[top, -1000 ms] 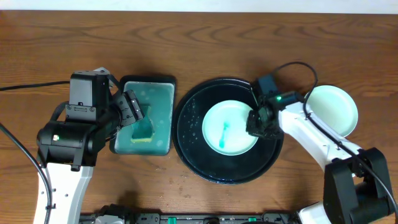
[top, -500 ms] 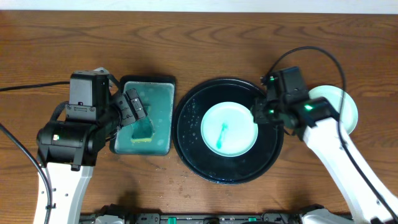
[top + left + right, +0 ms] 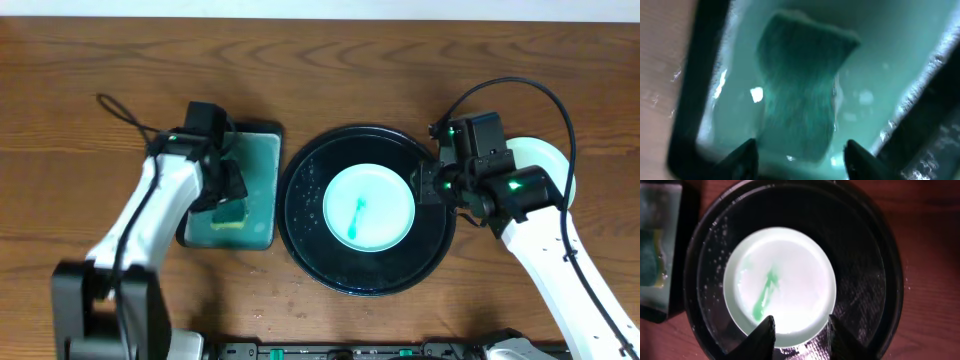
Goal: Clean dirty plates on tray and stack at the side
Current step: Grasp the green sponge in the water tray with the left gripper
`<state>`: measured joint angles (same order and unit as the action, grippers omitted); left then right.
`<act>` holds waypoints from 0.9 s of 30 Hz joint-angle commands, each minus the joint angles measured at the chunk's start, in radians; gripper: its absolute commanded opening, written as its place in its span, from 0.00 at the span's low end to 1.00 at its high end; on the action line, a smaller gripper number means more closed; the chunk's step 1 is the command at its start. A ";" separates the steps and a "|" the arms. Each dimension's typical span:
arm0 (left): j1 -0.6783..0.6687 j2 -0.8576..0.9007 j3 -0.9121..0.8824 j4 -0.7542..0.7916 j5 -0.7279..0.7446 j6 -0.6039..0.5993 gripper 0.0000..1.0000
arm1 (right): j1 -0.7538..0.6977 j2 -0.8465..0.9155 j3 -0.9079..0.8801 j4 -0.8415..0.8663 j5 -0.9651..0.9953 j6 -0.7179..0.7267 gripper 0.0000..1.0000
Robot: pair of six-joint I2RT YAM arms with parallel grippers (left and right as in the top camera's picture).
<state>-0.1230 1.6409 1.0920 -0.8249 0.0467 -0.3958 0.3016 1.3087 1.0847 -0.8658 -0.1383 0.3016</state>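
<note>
One pale mint plate (image 3: 368,207) with a teal smear lies in the middle of the round black tray (image 3: 312,252). In the right wrist view that plate (image 3: 779,282) fills the centre of the tray (image 3: 860,255). My right gripper (image 3: 430,186) hangs open over the plate's right edge; the right gripper (image 3: 802,336) holds nothing. A second plate (image 3: 550,160) lies on the table to the right of the tray, partly hidden by my right arm. My left gripper (image 3: 226,186) is coming down over the small rectangular tray. The left gripper (image 3: 802,159) is open above a teal sponge (image 3: 800,90).
The rectangular black tray (image 3: 258,190) of teal water sits left of the round tray, with the sponge (image 3: 232,214) in it. Droplets speckle the round tray's floor. A black cable (image 3: 125,115) loops over the table at the upper left. Bare wooden table lies behind both trays.
My left arm has swung round and dropped its gripper into the rectangular tray, jaws narrowing above the sponge. My right gripper has come off the plate and risen.
</note>
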 commanded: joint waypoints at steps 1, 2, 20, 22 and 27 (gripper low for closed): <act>0.005 0.104 0.003 0.039 -0.013 0.018 0.48 | 0.004 0.019 0.005 -0.026 0.006 -0.018 0.32; 0.005 0.135 0.003 0.053 -0.013 0.018 0.45 | 0.004 0.025 0.005 -0.036 0.006 -0.018 0.33; 0.004 0.074 0.155 -0.149 0.007 0.026 0.07 | -0.053 0.284 0.005 -0.035 0.154 0.138 0.33; -0.001 0.016 0.163 -0.162 0.018 0.046 0.07 | -0.067 0.333 0.005 0.004 0.049 0.027 0.31; -0.037 -0.092 0.163 -0.172 0.046 0.048 0.07 | -0.071 0.445 0.005 0.066 -0.160 -0.142 0.30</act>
<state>-0.1356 1.5951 1.2331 -0.9897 0.0616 -0.3649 0.2321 1.7142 1.0847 -0.8093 -0.1570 0.2733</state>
